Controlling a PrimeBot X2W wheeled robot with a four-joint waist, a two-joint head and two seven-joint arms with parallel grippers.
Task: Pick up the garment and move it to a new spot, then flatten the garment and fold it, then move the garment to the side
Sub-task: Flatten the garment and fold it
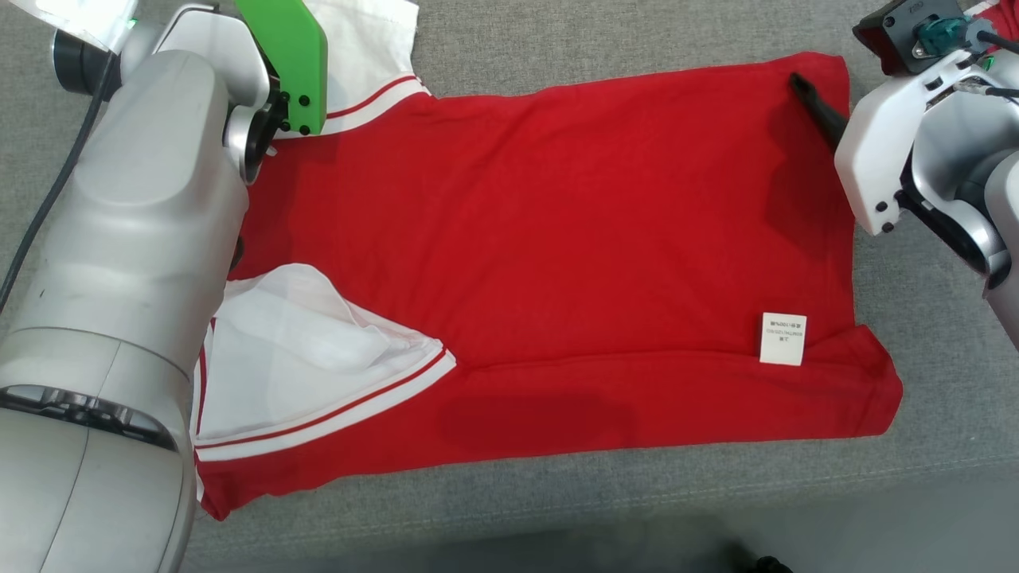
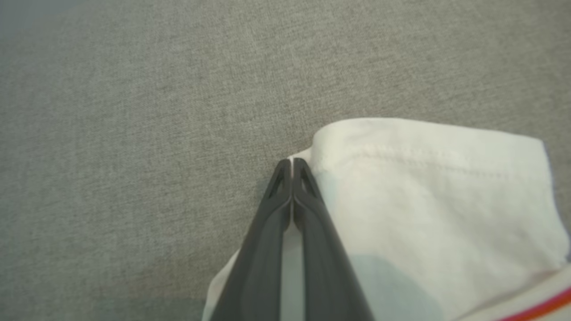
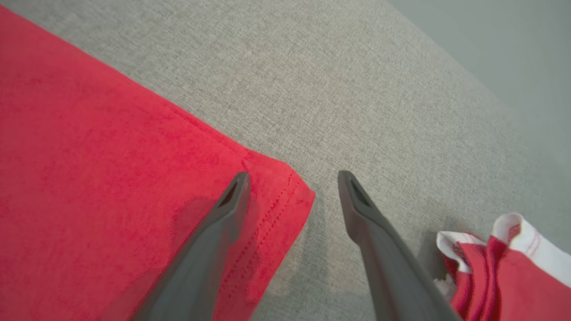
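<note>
While left gripper pinches sleeve at 11 o'clock for flattening, right gripper gapes astride shirt corner, 1 o'clock.

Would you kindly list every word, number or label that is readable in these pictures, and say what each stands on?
White square tag on the red fabric T-shirt with white sleeves: several lines of dark print, too small to read.
Dark block atop the right arm: faint marking, too blurred to read.
</note>
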